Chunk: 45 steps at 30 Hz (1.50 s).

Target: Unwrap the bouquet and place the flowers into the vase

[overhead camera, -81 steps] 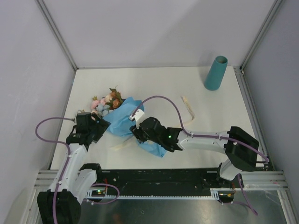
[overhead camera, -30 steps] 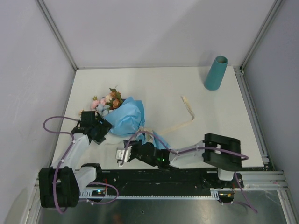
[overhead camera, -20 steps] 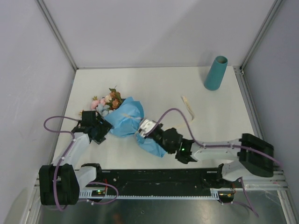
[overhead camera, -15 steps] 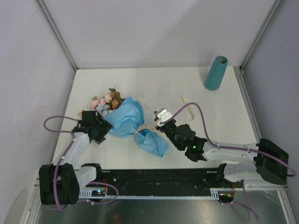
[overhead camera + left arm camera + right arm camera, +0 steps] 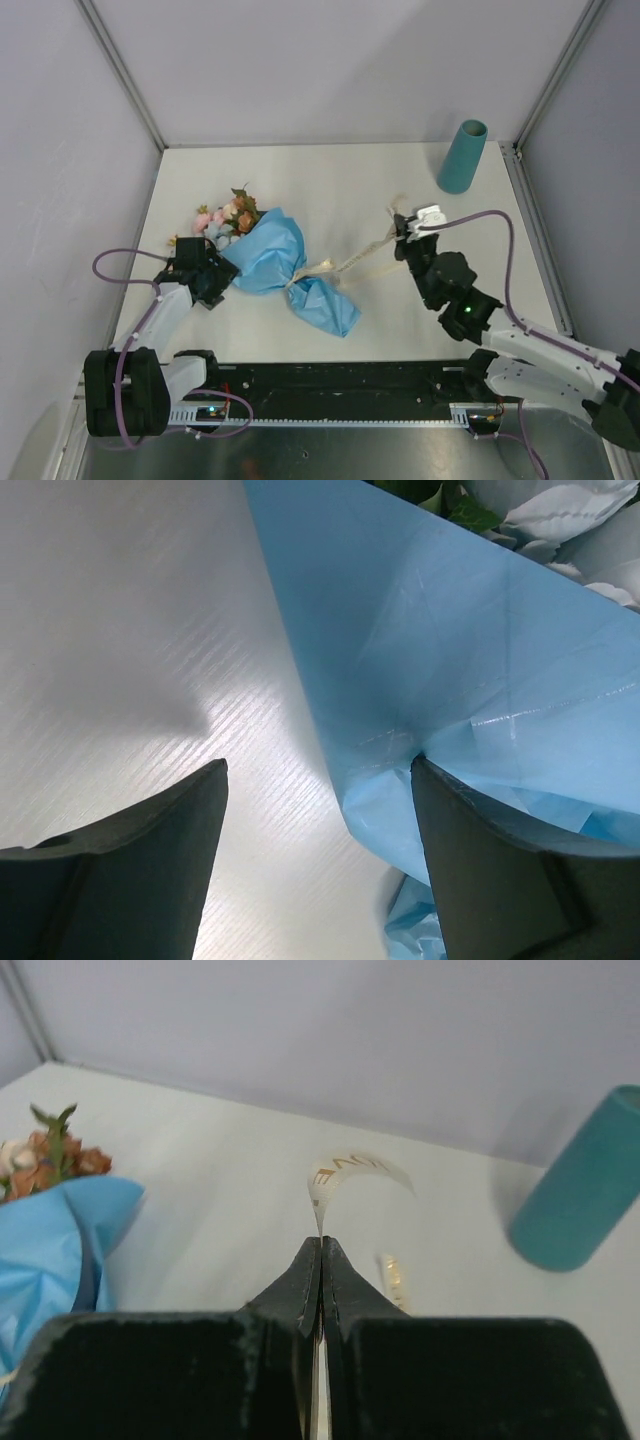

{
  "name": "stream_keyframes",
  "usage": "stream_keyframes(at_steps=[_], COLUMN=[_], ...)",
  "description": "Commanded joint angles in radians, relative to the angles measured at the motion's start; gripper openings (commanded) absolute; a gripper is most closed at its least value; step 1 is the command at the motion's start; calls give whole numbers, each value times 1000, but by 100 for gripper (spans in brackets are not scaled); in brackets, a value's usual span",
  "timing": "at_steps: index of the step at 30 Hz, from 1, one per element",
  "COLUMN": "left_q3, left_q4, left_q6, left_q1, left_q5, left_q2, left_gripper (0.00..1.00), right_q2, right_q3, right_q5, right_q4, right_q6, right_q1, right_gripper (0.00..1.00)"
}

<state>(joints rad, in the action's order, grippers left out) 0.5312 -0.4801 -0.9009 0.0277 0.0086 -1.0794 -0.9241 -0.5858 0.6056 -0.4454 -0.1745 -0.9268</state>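
Since half a second ago, the right gripper (image 5: 320,1250) has travelled further right and away from the bouquet (image 5: 268,255), drawing the cream ribbon (image 5: 350,262) out with it. The left arm has held its position.

Right gripper: clamped tight on the ribbon, a short curled end standing up beyond the fingertips in the wrist view. From the top view the ribbon runs in a nearly straight line from the gripper back to the pinched waist of the blue paper, where it is still attached.

Left gripper (image 5: 318,770): jaws spread wide, holding nothing. It sits low over the table (image 5: 330,180) at the bouquet's left edge; the right finger touches the paper's fold, the left finger stands clear of it.

Bouquet: lying on its side, left of centre, still wrapped. The flowers (image 5: 228,215) protrude from the far-left end of the paper.

Vase (image 5: 462,157): upright in the far right corner, well apart from the bouquet and both grippers.
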Motion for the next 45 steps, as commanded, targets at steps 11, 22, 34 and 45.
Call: stream_keyframes(at_steps=[11, 22, 34, 45], left_q3=[-1, 5, 30, -30], left_q4=[11, 10, 1, 63], left_q6=[-1, -1, 60, 88], left_q1=[16, 16, 14, 2], left_q5=[-58, -50, 35, 97], left_q2=[-16, -15, 207, 301], left_gripper=[78, 78, 81, 84], right_q2=[265, 198, 152, -145], right_q3=[-58, -133, -219, -224], right_q5=[-38, -53, -107, -98], right_q4=[43, 185, 797, 393], right_q6=[82, 213, 814, 978], right_q1=[280, 325, 317, -49], right_gripper=[0, 0, 54, 60])
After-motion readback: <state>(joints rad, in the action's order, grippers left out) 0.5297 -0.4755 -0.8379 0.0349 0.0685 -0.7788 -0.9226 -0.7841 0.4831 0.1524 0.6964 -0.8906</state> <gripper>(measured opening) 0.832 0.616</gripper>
